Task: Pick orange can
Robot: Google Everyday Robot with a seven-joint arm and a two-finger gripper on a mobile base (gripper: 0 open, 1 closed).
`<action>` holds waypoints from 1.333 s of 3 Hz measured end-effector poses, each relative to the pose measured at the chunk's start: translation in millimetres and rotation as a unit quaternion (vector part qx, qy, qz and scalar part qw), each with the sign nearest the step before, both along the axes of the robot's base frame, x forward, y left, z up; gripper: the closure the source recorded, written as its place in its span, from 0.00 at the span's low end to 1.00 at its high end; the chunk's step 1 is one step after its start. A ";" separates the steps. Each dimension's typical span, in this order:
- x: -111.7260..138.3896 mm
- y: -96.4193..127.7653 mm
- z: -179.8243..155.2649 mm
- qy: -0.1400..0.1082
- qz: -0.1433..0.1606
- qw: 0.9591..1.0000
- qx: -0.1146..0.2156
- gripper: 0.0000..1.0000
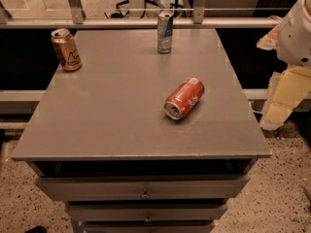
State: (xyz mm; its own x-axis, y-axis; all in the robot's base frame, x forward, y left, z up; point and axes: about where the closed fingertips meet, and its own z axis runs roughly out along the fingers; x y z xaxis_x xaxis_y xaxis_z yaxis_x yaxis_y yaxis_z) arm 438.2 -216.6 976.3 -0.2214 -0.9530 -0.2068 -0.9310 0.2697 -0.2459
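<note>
The orange can [66, 49] stands upright at the far left corner of the grey table [107, 110]. It has a coppery golden-orange body, a dark outline drawing and a silver top rim. My gripper [281, 101] hangs at the right edge of the view, beyond the table's right side and higher than its top. It is far from the orange can, holds nothing, and is partly cut off by the frame.
A redder can with white lettering [184, 98] lies on its side right of the table's centre. A slim silver-and-blue can [165, 32] stands at the far edge. Drawers [145, 188] sit below the tabletop. A railing [146, 21] runs behind the table.
</note>
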 end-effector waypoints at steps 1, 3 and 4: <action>2.0 2.3 0.0 -0.001 0.002 1.000 0.004 0.00; 70.8 114.8 25.2 -0.054 0.103 0.981 0.157 0.00; 71.8 177.5 50.1 -0.068 0.108 0.965 0.229 0.00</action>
